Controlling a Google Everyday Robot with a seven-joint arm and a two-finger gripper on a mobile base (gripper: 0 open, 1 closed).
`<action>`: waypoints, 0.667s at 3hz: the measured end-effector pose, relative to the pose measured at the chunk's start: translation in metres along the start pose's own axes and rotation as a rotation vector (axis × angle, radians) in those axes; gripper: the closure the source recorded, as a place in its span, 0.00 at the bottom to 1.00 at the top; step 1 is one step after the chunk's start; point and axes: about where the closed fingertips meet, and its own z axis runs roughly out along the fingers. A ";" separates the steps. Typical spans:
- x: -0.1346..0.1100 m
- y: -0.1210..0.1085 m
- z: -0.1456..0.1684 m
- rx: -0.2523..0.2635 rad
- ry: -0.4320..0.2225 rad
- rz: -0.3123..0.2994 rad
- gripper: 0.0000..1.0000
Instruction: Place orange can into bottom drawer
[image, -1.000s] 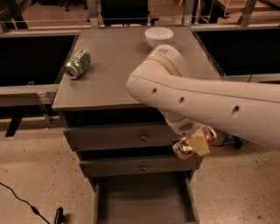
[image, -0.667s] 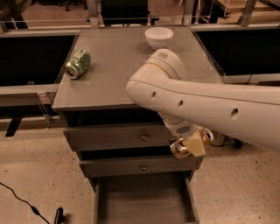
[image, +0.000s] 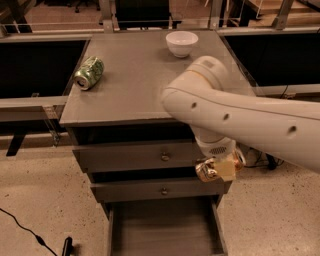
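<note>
Bottom drawer (image: 160, 227) is lying open and waiting. Above its right edge the gripper (image: 219, 169), pinching the orange can (image: 204, 172), is creeping down and leftward, so the drop looks close. Farther back, the green can (image: 89, 73) is lying on the cabinet top.

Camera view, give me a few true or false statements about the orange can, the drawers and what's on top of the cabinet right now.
1. The gripper holds the orange can in front of the knobbed drawers. True.
2. The bottom drawer is shut. False: it is pulled open, with its plank floor showing.
3. The green can stands upright on the cabinet top. False: it lies on its side near the left edge.
4. A white bowl sits toward the back of the cabinet top. True.
</note>
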 end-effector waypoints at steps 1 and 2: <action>-0.001 -0.001 0.047 -0.058 -0.278 0.029 1.00; -0.021 -0.027 0.077 -0.029 -0.603 0.068 1.00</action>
